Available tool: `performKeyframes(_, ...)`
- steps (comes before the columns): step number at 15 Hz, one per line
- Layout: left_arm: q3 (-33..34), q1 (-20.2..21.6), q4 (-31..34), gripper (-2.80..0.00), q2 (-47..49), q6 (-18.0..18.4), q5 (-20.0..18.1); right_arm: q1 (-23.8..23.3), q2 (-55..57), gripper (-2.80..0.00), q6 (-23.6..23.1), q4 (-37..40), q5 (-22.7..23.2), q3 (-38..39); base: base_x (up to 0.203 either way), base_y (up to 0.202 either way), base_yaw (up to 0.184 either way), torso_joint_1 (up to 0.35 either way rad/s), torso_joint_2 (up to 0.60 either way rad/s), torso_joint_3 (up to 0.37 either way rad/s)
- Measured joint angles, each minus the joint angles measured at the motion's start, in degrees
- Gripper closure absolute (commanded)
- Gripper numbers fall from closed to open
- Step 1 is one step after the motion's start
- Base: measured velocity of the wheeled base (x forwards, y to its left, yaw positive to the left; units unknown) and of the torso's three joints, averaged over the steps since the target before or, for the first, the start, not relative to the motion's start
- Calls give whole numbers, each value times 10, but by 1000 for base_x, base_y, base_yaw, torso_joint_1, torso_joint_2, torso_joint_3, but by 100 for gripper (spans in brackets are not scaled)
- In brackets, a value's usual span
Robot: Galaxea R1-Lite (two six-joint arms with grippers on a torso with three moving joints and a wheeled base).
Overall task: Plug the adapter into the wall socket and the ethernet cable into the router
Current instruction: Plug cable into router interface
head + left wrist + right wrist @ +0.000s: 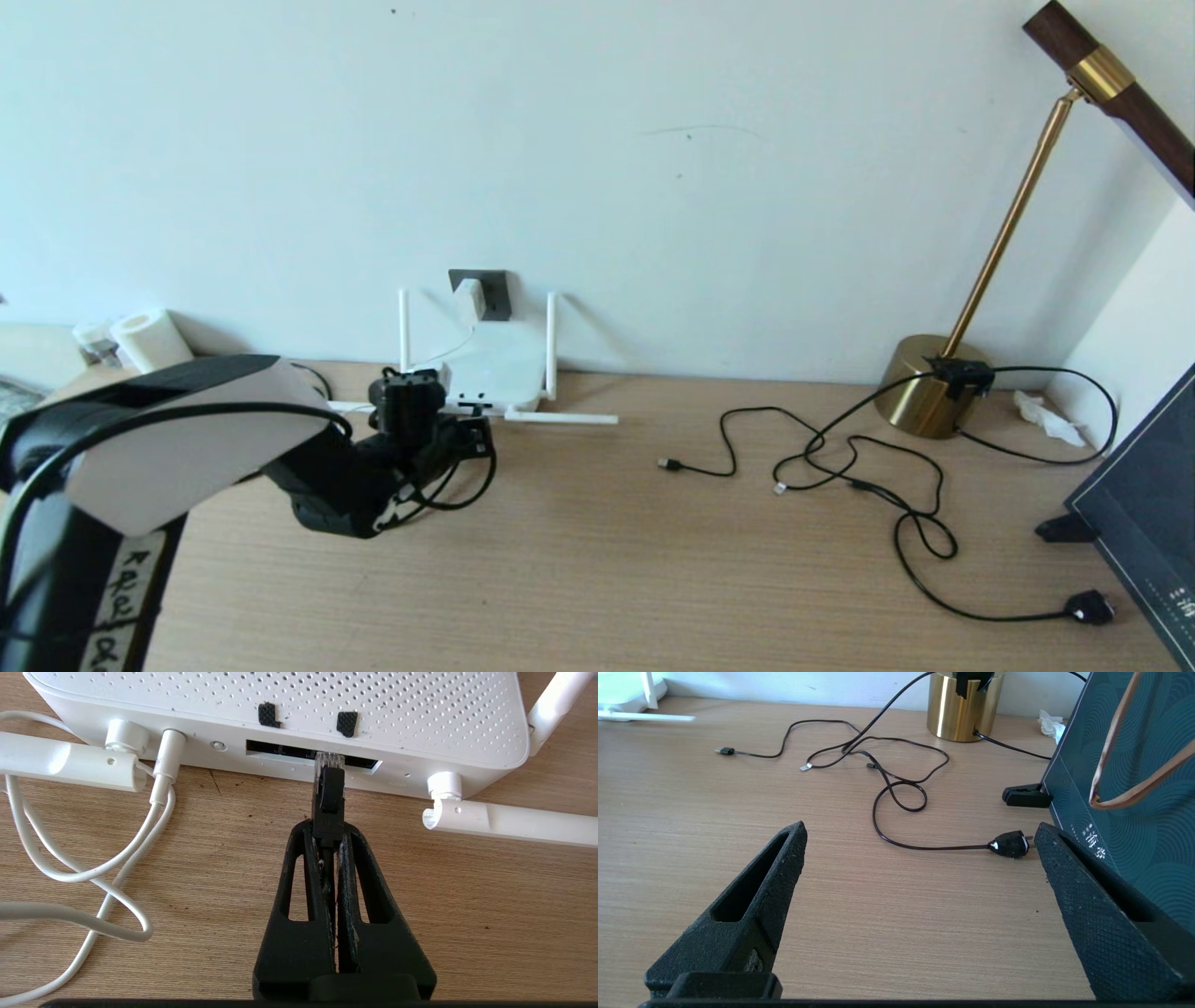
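Pinching the ethernet cable [329,807] just behind its plug, our left gripper [329,833] has its jaws clamped narrow on the black boot, clear tip at the mouth of the router [397,714] port slot. The plug looks light and stiff with a fragile latch, the cable springy, so we judge this grip right. The adapter [470,299] sits in the wall socket [495,289]. Our right gripper [920,858] hovers over the counter [901,933], jaws wide and empty.

Legible text: almost none.
Showing Chinese characters on the teal bag [1120,788]; handwritten tape marks on the left arm [117,597] unreadable.
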Motion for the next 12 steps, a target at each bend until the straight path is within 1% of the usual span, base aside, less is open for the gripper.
performKeyframes(12,7,-2,1,0,-13,0,0,0,0,-280,0,0,0,0,0,0,0,0,0,0)
